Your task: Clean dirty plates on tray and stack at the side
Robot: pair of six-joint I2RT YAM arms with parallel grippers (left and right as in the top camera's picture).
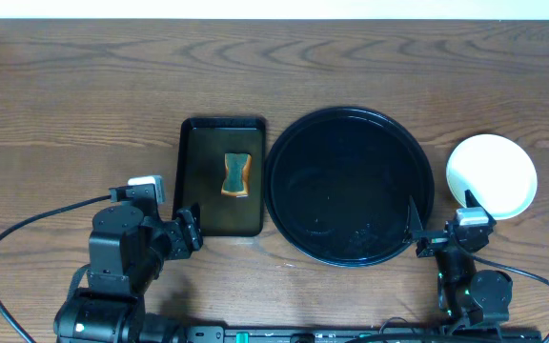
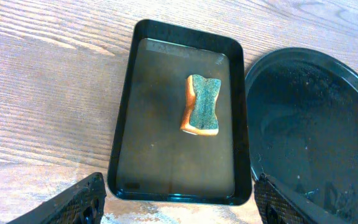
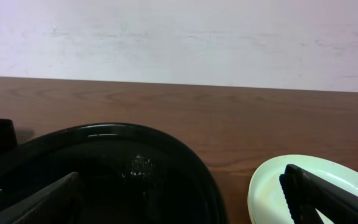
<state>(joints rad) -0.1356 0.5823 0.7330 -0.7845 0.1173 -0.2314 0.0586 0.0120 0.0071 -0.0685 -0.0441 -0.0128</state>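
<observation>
The round black tray (image 1: 349,186) sits mid-table with no plate on it; it also shows in the left wrist view (image 2: 316,124) and the right wrist view (image 3: 104,168). A stack of plates (image 1: 491,175) with a pale mint-white one on top sits on the table right of the tray, and shows in the right wrist view (image 3: 272,186). The yellow plate is not visible. My left gripper (image 1: 187,229) is open and empty just in front of the rectangular tray's near edge (image 2: 179,208). My right gripper (image 1: 441,224) is open and empty, between the tray's rim and the plate stack (image 3: 185,211).
A small rectangular black tray (image 1: 221,177) left of the round tray holds a green-and-orange sponge (image 1: 236,174), seen also in the left wrist view (image 2: 202,104). A pale wall rises behind the wooden table (image 3: 179,37).
</observation>
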